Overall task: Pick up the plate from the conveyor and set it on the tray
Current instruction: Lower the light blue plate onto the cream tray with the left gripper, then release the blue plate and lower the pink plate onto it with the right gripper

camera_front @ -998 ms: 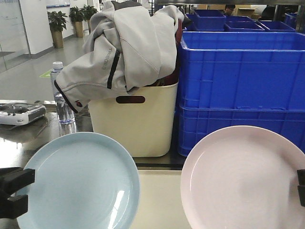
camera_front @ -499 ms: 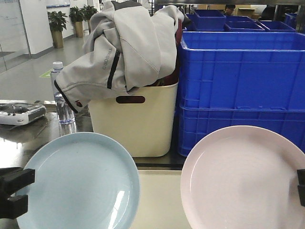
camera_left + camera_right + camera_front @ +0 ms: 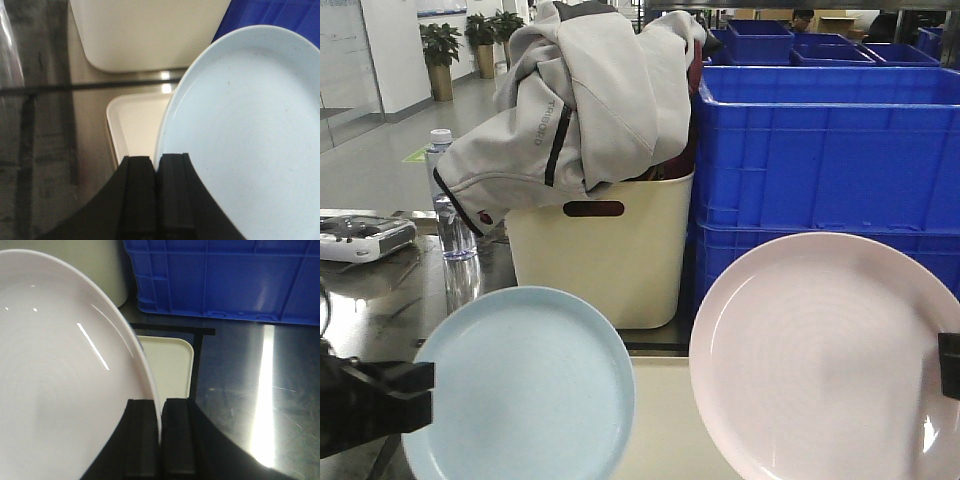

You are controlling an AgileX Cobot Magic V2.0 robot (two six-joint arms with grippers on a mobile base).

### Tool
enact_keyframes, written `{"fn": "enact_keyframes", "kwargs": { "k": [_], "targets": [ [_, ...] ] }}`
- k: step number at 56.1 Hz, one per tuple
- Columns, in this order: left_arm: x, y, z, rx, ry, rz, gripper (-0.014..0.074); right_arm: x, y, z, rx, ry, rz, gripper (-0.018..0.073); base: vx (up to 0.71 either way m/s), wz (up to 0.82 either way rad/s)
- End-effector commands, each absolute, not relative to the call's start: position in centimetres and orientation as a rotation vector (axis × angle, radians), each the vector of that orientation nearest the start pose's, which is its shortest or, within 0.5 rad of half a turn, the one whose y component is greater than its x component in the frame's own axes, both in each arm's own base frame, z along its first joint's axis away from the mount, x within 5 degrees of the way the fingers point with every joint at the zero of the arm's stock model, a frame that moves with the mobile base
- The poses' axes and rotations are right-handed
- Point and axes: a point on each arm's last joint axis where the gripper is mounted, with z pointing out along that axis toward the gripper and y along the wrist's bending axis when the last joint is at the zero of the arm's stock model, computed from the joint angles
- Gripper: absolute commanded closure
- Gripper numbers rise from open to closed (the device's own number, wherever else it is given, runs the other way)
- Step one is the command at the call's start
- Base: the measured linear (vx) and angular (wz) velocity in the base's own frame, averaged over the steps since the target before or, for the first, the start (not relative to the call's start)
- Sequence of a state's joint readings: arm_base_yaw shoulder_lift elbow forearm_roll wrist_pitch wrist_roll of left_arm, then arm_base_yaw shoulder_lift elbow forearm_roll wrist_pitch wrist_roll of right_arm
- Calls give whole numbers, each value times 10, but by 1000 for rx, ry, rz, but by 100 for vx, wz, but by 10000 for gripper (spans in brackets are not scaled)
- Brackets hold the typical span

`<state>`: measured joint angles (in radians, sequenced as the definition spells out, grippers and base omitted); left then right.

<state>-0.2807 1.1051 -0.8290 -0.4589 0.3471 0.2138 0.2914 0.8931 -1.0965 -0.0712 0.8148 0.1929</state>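
You are holding two plates over the flat cream rectangular plastic tray (image 3: 134, 125). Your left gripper (image 3: 156, 167) is clamping the rim of the pale blue round plate (image 3: 240, 135), and your right gripper (image 3: 160, 412) is pinching the pale pink round plate (image 3: 60, 380). Both are tilted, likely for lowering flat.

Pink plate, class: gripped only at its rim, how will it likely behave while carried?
The pink plate holds its round shape from one edge grip, so it is probably rigid. Its glossy highlights suggest a smooth surface that could slip in the right gripper. Pinched at the rim alone, it may pivot or swing.
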Motion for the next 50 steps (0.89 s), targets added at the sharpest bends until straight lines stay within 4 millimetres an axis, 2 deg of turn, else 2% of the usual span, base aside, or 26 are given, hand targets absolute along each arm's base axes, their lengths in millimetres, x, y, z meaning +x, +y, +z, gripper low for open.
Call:
{"fn": "enact_keyframes", "kwargs": {
  "k": [1,12,20,24,25,35,42,50],
  "targets": [
    [246,-94,339,141,2005,-513,594,159,42,432,-100,1966,239,568,0,0],
    [295,-135,321,245,2094,-565,593,158,42,432,-94,1969,244,568,0,0],
    [315,-150,306,279,2154,-573,577,158,42,431,-94,1978,242,568,0,0],
    [316,-153,304,287,2164,-582,548,158,42,431,-94,1981,241,568,0,0],
    [316,-156,304,296,2160,-583,430,158,42,431,-94,1981,241,568,0,0],
    [315,-156,304,298,2161,-583,255,158,42,431,-92,1982,242,568,0,0],
    [313,-155,309,302,2145,-583,189,158,42,431,-89,1985,245,568,0,0],
    [299,-147,334,373,2058,-530,185,166,47,426,-81,2011,277,568,0,0]
  ]
}}
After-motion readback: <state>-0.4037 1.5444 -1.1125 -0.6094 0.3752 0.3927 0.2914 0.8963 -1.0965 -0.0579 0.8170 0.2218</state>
